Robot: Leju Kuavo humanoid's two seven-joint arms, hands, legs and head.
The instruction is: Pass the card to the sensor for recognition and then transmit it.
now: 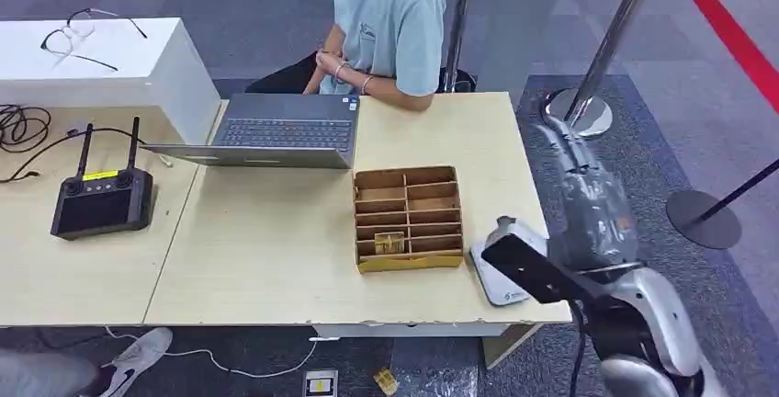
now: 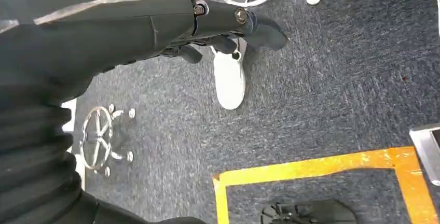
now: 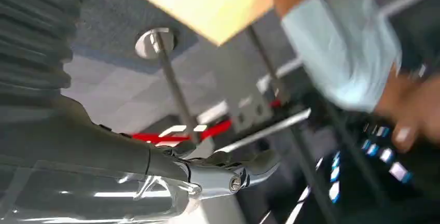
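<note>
- A yellowish card (image 1: pixel 389 243) lies in a front compartment of the cardboard tray (image 1: pixel 408 218) on the tabletop (image 1: pixel 276 241), long axis across it.
- The white sensor (image 1: pixel 497 273) sits beside the tray.
- Left hand (image 2: pixel 218 27) hangs over carpet, fingers (image 2: pixel 262 29) loosely extended, holding nothing.
- Right hand (image 3: pixel 228 169) is raised and blurred; its hold cannot be told.

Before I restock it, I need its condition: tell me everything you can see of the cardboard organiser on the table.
The cardboard organiser is a brown, open-topped tray split by thin dividers into two columns of shallow slots. It lies flat on the light wooden table, right of the laptop. One lower-left slot holds a small yellowish item; the others look empty.
</note>
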